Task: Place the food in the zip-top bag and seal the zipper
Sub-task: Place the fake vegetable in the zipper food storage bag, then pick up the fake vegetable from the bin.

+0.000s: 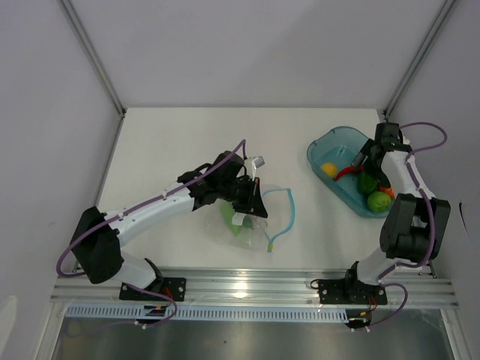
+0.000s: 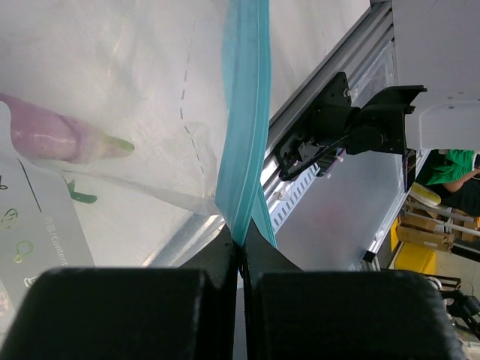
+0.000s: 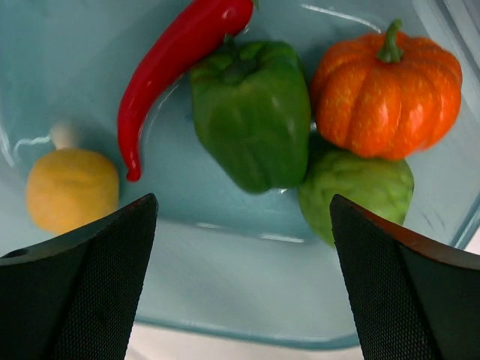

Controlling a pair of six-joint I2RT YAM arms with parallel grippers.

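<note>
The clear zip-top bag point(image 1: 256, 229) lies on the table in front of the left arm. My left gripper point(image 1: 251, 201) is shut on its teal zipper strip point(image 2: 244, 142), jaws pinched on it point(image 2: 241, 244). A purple eggplant point(image 2: 52, 139) shows through the bag, and something green point(image 1: 231, 217) is in it too. My right gripper point(image 1: 359, 160) hangs open and empty point(image 3: 241, 201) over the teal tray point(image 3: 225, 292). In the tray lie a red chili point(image 3: 180, 52), a green pepper point(image 3: 251, 112), an orange pumpkin point(image 3: 386, 86), a green bumpy fruit point(image 3: 360, 187) and a yellow mushroom point(image 3: 71, 187).
The teal tray point(image 1: 330, 139) sits at the right back of the white table, close to the right arm. The aluminium rail point(image 1: 255, 285) with both arm bases runs along the near edge. White walls enclose the table on three sides.
</note>
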